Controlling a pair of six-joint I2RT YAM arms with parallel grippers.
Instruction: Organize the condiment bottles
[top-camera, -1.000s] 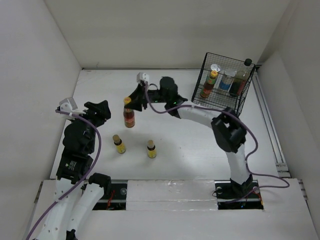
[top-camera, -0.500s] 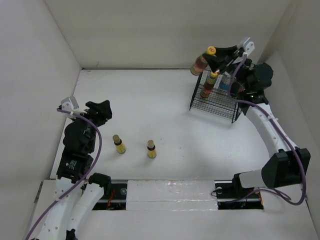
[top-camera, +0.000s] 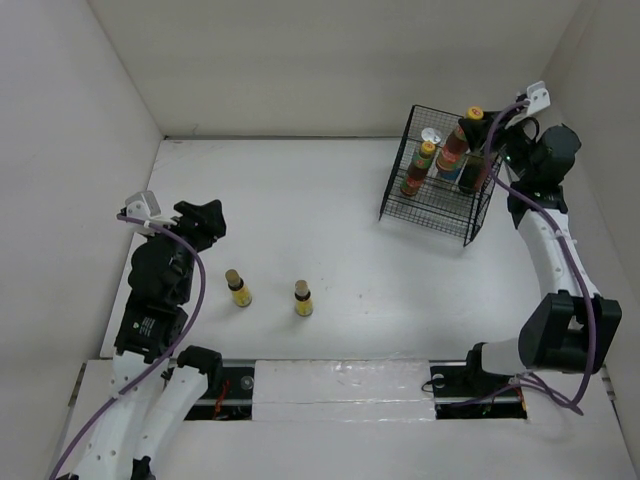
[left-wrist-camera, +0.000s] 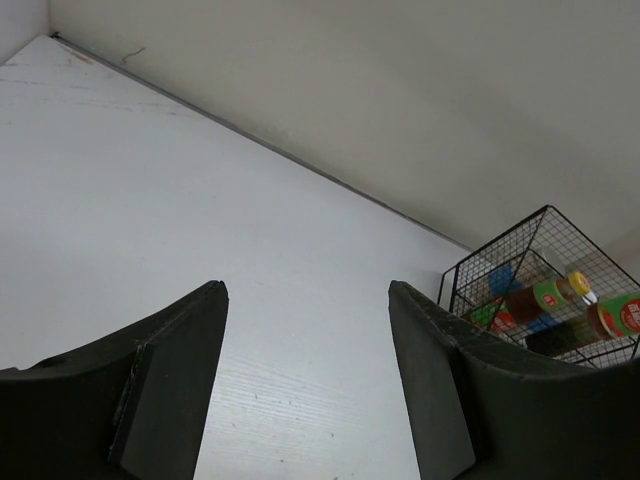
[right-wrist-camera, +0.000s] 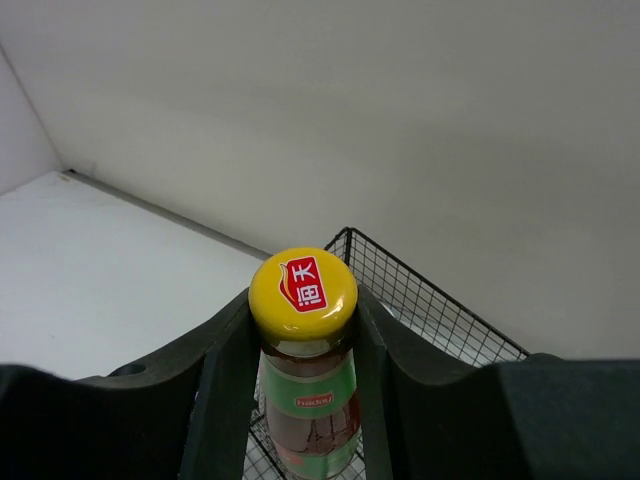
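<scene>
My right gripper (top-camera: 466, 131) is shut on a yellow-capped red sauce bottle (top-camera: 456, 146) and holds it upright over the black wire basket (top-camera: 432, 214) at the far right. In the right wrist view my fingers (right-wrist-camera: 228, 350) clamp the bottle's neck (right-wrist-camera: 305, 385) just under the cap. Inside the basket stand another yellow-capped sauce bottle (top-camera: 419, 167), a silver-lidded shaker (top-camera: 432, 136) and a dark bottle (top-camera: 479, 170). Two tiny yellow bottles (top-camera: 238, 289) (top-camera: 303, 299) stand on the table in front. My left gripper (top-camera: 206, 222) is open and empty, left of them.
The basket's wire front (left-wrist-camera: 478, 283) shows in the left wrist view with bottles standing behind it. White walls close in the table at the back and both sides; a rail (top-camera: 540, 260) runs along the right edge.
My right arm carried the sauce bottle from the table's middle to the basket, then brought it down and rightward over the basket. The left arm has not moved.
</scene>
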